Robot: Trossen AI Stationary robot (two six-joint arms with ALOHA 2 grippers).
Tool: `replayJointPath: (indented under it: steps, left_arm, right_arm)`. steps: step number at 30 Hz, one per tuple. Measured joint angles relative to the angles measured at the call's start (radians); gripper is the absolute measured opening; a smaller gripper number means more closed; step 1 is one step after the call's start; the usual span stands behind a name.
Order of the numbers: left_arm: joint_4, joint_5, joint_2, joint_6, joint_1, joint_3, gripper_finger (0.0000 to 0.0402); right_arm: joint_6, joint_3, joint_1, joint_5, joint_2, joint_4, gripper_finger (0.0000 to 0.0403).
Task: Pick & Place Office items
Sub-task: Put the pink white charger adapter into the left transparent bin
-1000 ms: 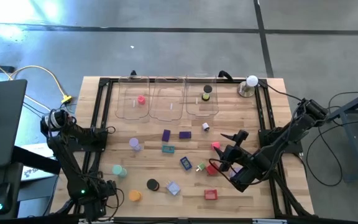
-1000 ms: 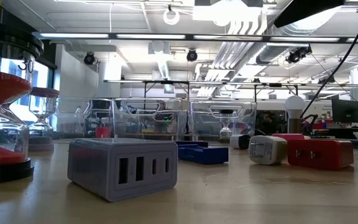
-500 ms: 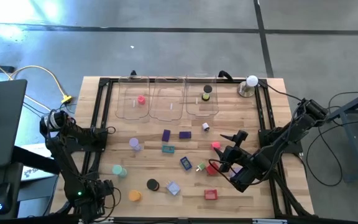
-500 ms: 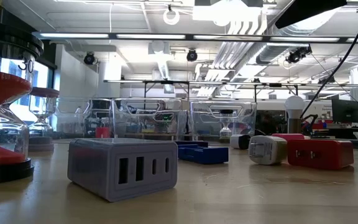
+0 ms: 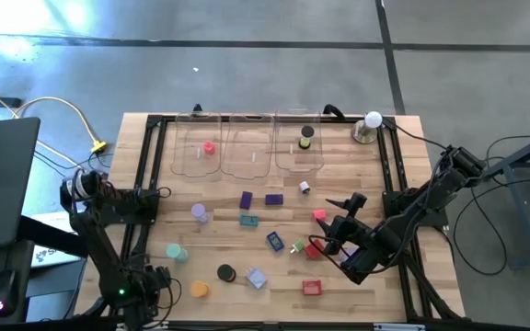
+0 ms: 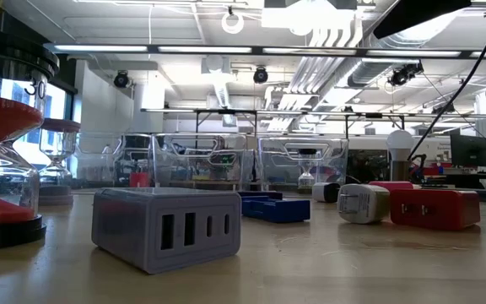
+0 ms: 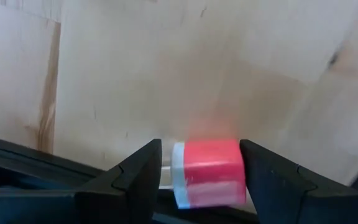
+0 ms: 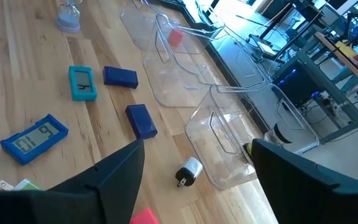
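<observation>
Nearest to us, at the front left corner of the table [image 5: 339, 165], the left gripper [image 7: 201, 149] hangs low over the wood. Its fingers [image 7: 138, 177] are still open around a red block [image 7: 210, 171] with a pale edge, which sits between them.

Along the front of the table we see an orange disc [image 5: 200, 289], a black disc [image 5: 225, 272], a lavender block [image 5: 256, 278] and, more to the right, a red block [image 5: 313, 288]. A teal disc [image 5: 176, 251] lies a little behind the orange one.

The right gripper [image 5: 323, 245] is over the right half of the table, and its fingers [image 8: 107, 180] are spread wide with nothing between them. Just beside it lie a second red block [image 5: 314, 250] and a small green piece [image 5: 296, 247], with a blue display block [image 5: 275, 241] near them.

Farther on are a teal block [image 5: 248, 221], a purple disc [image 5: 199, 212], a pink piece [image 5: 320, 215], a purple block [image 5: 246, 199], a dark blue block [image 5: 274, 199] and a small white plug [image 5: 305, 187].

At the far edge stand three clear trays [image 5: 252, 138] side by side. The left one holds a pink block [image 5: 209, 147], the right one a black disc piece [image 5: 306, 131] touching a yellow-green piece [image 5: 305, 143]. A white ball [image 5: 373, 119] stands at the far right corner.
</observation>
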State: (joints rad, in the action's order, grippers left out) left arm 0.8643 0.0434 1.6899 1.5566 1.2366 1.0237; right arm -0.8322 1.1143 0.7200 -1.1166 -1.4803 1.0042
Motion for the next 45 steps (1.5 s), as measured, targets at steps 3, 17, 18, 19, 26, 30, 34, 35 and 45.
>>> replayJointPath:
  steps: [3,17,18,19,26,30,34,35,45]
  left_arm:
    - [-0.002,-0.002,0.017,0.023,0.004,0.000,0.0205]
    - [-0.070,0.089,0.018,0.060,0.010,0.001,0.0205]
    - [-0.070,0.094,0.018,0.060,0.010,0.001,0.0205]
    - [-0.071,0.101,0.018,0.060,0.010,0.001,0.0205]
    - [-0.078,0.145,0.018,0.047,0.010,0.001,0.0204]
    - [-0.082,0.171,0.018,0.046,0.013,0.001,0.0204]
    - [-0.086,0.213,0.018,0.027,0.013,0.000,0.0204]
    - [-0.087,0.229,0.018,0.017,0.013,0.000,0.0204]
    - [-0.106,0.290,0.021,-0.078,0.022,0.000,0.0204]
  right_arm:
    - [0.000,0.000,0.000,0.000,0.000,-0.002,0.0286]
    - [0.077,0.000,0.000,0.000,0.000,-0.055,0.0286]
    - [0.077,0.000,0.000,0.001,0.000,-0.056,0.0286]
    - [0.077,0.000,0.000,0.001,0.000,-0.056,0.0286]
    - [0.078,0.000,0.000,0.017,0.000,-0.059,0.0286]
    - [0.078,0.000,0.000,0.018,0.000,-0.059,0.0286]
    - [0.078,0.000,0.000,0.017,0.000,-0.059,0.0286]
    - [0.078,0.000,0.000,0.017,0.000,-0.059,0.0286]
    - [0.078,0.000,0.000,0.020,0.000,-0.059,0.0286]
